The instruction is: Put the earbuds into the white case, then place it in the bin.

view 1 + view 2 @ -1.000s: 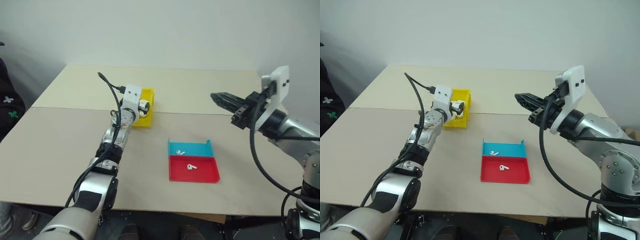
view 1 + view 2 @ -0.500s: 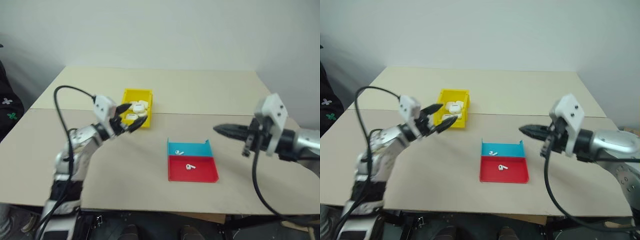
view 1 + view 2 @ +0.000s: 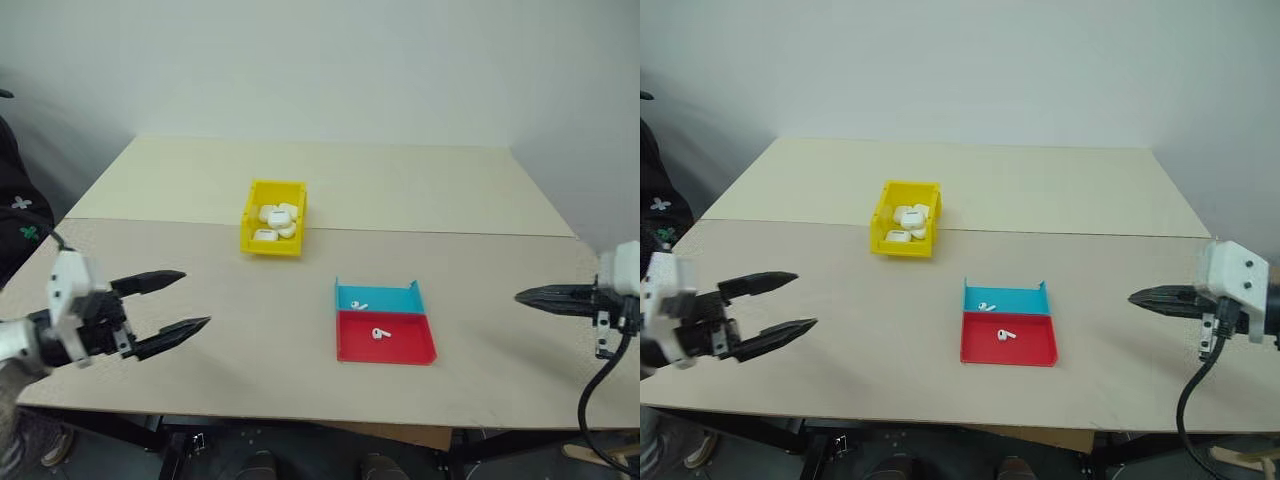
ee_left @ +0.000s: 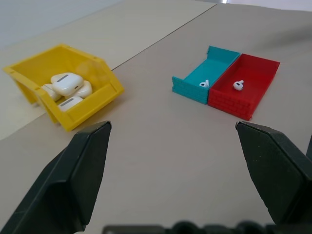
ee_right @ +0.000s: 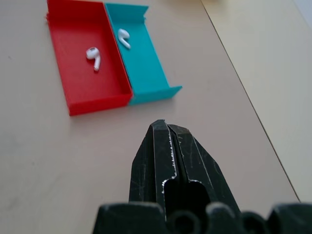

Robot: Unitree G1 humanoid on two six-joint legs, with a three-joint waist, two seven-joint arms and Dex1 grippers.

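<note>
the left gripper (image 3: 175, 305) hangs over the near left corner of the table (image 3: 400, 185), its two black fingers spread wide with nothing between them, pointing toward the middle of the table. the arm behind it is cut off by the picture's edge. the right gripper (image 3: 530, 296) is over the near right edge, fingers pressed together into one dark wedge, empty, pointing left toward the trays; its arm is also cut off.

outward from the left gripper, the yellow bin (image 3: 274, 216) sits left of centre on the seam between the two table panels. several white cases (image 3: 275, 222) lie piled in it, all with lids down. the left wrist view shows a grey strip on top of two of them (image 4: 66, 78) — whether it is a label or writing is too small to tell. how many cases are in the pile is hard to count, since they overlap.

between the grippers and nearer the right one, a blue tray (image 3: 378, 297) and a red tray (image 3: 387, 338) stand touching along one long side, the red one nearer the robot. each holds one earbud: one in the blue (image 3: 361, 305), one in the red (image 3: 381, 334), both lying on their sides. the right wrist view shows their stems clearly (image 5: 93, 56); from the head they are just white specks.

a dark patterned sleeve (image 3: 18, 215) shows at the far left edge, mostly cut off.
</note>
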